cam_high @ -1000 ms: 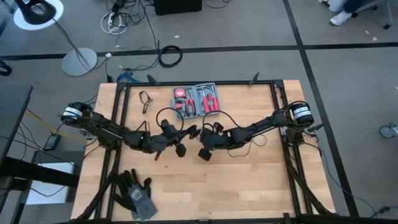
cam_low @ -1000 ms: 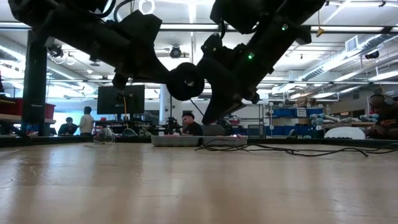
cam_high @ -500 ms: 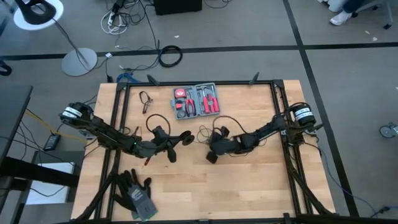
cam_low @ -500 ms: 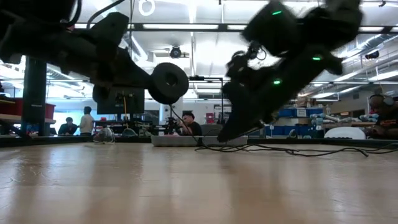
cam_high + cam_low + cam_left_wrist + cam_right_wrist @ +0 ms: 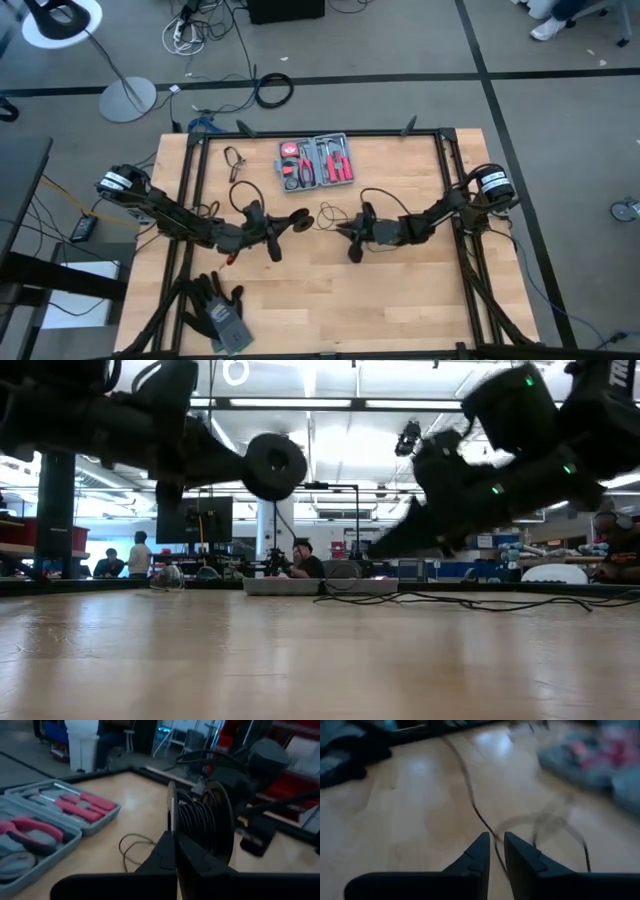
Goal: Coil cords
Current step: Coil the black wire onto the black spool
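Note:
The cord is a very thin black wire. Part of it is wound on a round black spool [image 5: 200, 820], also seen in the high view [image 5: 298, 218] and the low view [image 5: 275, 467]. My left gripper [image 5: 175, 842] is shut on the spool at mid-table [image 5: 289, 221], above the wood. Loose cord [image 5: 330, 212] lies in loops on the table between the arms. My right gripper [image 5: 497, 842] is to the right of the loops [image 5: 340, 228], tipped slightly down. Its fingers are narrowly open, and the cord [image 5: 470, 795] runs up to the gap between them. My left gripper pinches the rim of the spool's near flange [image 5: 171, 815] between its two fingers. They reach in level from the table's left. The spool stands on edge, lifted clear of the table, with the wound cord on its far side. I cannot tell whether my right gripper touches the cord.
An open grey tool kit [image 5: 315, 162] with red-handled tools lies at the far middle of the table. A small dark tool [image 5: 236, 160] is to its left. Dark gloves [image 5: 220, 310] lie at the near left corner. Black frame rails [image 5: 196, 180] run along the table's sides.
My right gripper has drawn back toward the table's right edge, tipping from steeply down to nearly level. My left gripper, with the spool, has shifted a little toward the left edge and levelled out. It stays shut on the spool, which remains clear of the table.

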{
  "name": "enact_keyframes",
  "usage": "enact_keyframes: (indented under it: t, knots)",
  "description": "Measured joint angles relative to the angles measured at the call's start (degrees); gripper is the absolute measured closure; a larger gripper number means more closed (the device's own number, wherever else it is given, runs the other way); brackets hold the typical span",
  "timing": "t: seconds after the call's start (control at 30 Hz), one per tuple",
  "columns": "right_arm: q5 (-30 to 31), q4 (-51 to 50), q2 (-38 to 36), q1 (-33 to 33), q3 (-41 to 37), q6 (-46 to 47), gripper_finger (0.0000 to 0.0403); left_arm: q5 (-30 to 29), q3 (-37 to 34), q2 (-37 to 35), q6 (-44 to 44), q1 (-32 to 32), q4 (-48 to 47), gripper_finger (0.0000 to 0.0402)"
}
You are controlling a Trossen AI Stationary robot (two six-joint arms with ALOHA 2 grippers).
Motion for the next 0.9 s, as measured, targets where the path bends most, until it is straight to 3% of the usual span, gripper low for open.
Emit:
enact_keyframes:
  t: [0.13, 0.33, 0.47, 0.9]
  knots:
    - [0.0, -2.9, 0.0, -0.6, 5.5, -12.2, 0.0336, 0.0, 0.0, 0.0, 2.4, 0.0, 3.6, 0.0401]
    - [-3.1, -19.4, 0.0, -3.3, 12.2, -14.0, 0.0308, 0.2, 0.0, 0.0, 2.8, 0.0, 6.5, 0.0401]
    - [-8.5, -19.6, 0.1, -4.6, 13.1, -14.3, 0.0292, 1.4, 0.0, 0.0, 2.9, 0.0, 8.4, 0.0401]
    - [-11.1, -21.9, 0.1, -5.4, 13.0, -19.3, 0.0285, 3.8, 2.5, 0.0, 7.7, 0.0, 13.5, 0.0401]
